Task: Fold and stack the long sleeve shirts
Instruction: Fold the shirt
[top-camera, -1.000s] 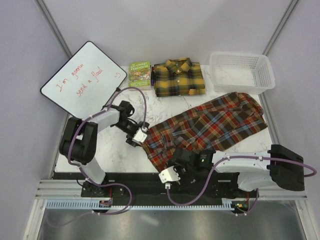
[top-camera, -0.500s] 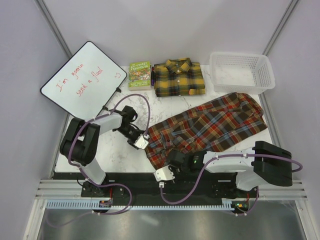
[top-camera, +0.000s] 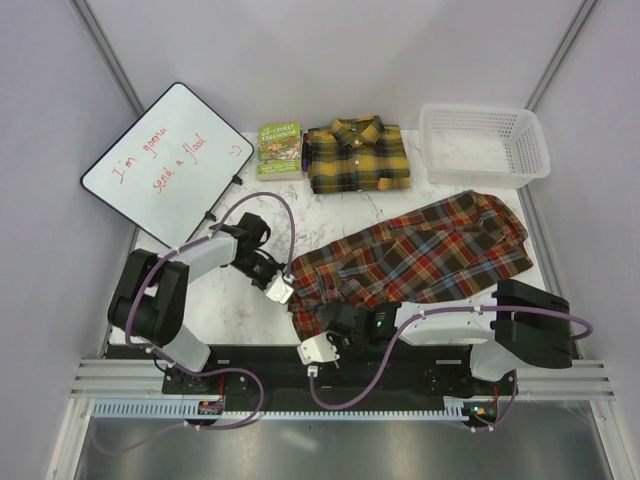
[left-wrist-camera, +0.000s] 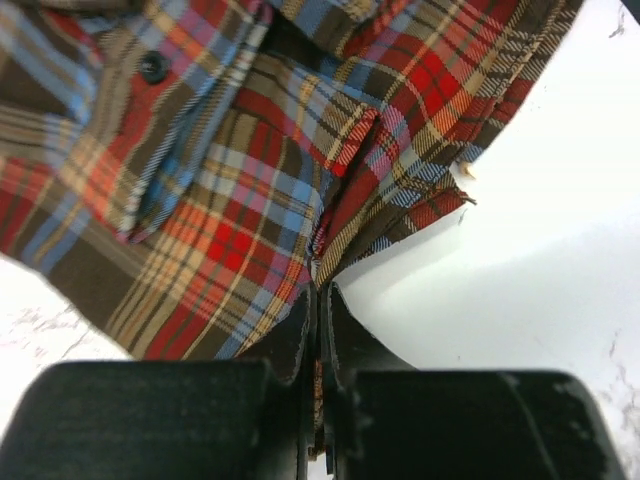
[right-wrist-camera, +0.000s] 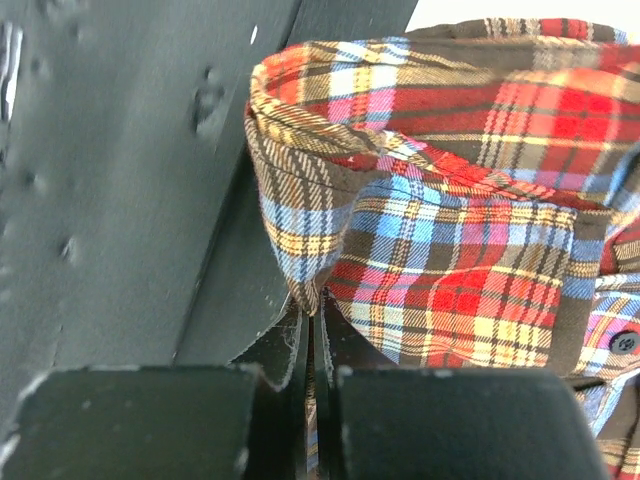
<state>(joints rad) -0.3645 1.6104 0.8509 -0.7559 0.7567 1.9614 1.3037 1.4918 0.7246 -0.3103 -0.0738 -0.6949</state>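
Observation:
The red-brown plaid long sleeve shirt (top-camera: 425, 250) lies spread and rumpled across the middle and right of the table. My left gripper (top-camera: 289, 282) is shut on its left edge; in the left wrist view the fingers (left-wrist-camera: 300, 330) pinch a fold of the plaid cloth (left-wrist-camera: 230, 170). My right gripper (top-camera: 325, 323) is shut on the shirt's near-left corner, with cloth (right-wrist-camera: 460, 240) pinched between its fingers (right-wrist-camera: 290, 345). The yellow and black shirt (top-camera: 356, 156) lies folded at the back, apart from both grippers.
A whiteboard (top-camera: 165, 160) with red writing lies at the back left. A small green book (top-camera: 280, 148) sits beside the folded shirt. A white basket (top-camera: 485, 145) stands at the back right. The black base rail (top-camera: 250, 362) runs along the near edge.
Both grippers went from open to shut on the red-brown shirt's left end. The right arm slid left along the near edge, and the shirt's corner bunched up.

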